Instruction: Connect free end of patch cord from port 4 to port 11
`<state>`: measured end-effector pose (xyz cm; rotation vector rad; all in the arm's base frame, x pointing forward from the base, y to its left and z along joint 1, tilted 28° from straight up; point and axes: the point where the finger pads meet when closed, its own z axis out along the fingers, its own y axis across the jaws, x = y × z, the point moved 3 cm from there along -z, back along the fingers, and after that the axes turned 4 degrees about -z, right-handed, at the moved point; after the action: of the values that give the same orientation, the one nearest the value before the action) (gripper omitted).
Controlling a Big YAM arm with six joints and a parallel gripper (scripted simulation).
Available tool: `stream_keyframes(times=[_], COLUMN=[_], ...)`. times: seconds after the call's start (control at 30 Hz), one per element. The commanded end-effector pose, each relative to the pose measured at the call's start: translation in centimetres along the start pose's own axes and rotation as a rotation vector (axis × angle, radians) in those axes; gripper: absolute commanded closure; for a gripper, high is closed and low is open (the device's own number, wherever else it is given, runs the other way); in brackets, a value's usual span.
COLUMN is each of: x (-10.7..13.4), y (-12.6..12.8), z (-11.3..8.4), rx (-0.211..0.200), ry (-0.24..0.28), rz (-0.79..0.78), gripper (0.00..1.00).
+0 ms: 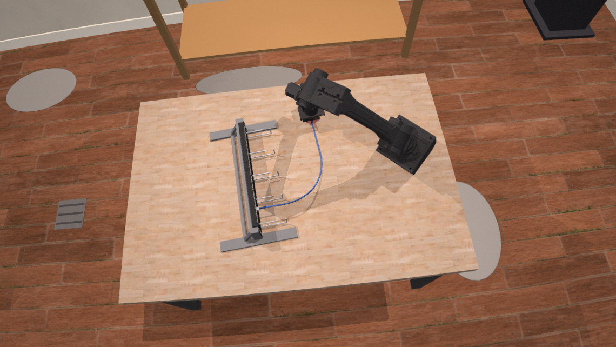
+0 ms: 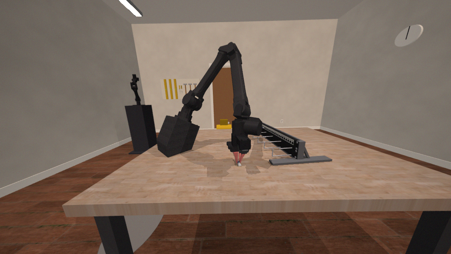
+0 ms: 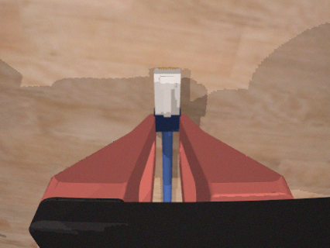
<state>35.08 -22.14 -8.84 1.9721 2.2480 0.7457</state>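
- Wrist view only: gripper [image 3: 167, 126] clamped on patch cord [image 1: 316, 155] boot, white plug [image 3: 166, 90] protruding.
- Top view: rack [image 1: 241, 172] mid-table [image 1: 172, 267], table margin all around.

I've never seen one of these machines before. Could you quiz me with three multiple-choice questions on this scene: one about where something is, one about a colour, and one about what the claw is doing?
1. Where does the rack stand?
A. On the floor
B. On the table
C. On the orange shelf

2. What colour is the patch cord?
A. Blue
B. Yellow
C. Green

3. What is the gripper doing?
A. Wide open over the rack
B. Shut on nothing
C. Shut on the cord just behind its white plug

Answers:
1. B: both of its grey feet rest on the table.
2. A: a blue line curves from the panel to the gripper.
3. C: in the wrist view the red fingers squeeze the dark boot, with the plug sticking out ahead.
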Motion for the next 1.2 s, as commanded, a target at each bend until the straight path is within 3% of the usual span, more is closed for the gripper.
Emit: stream_keyframes(times=[0.0,0.57,1.17], x=[0.2,0.1,-0.3], y=[0.5,0.8,0.5], z=[0.5,0.3,-2.1], rx=[0.005,0.002,-0.006], ry=[0.002,-0.002,-0.011], rz=[-0.009,-0.013,-0.012], gripper=[1.00,1.00,1.00])
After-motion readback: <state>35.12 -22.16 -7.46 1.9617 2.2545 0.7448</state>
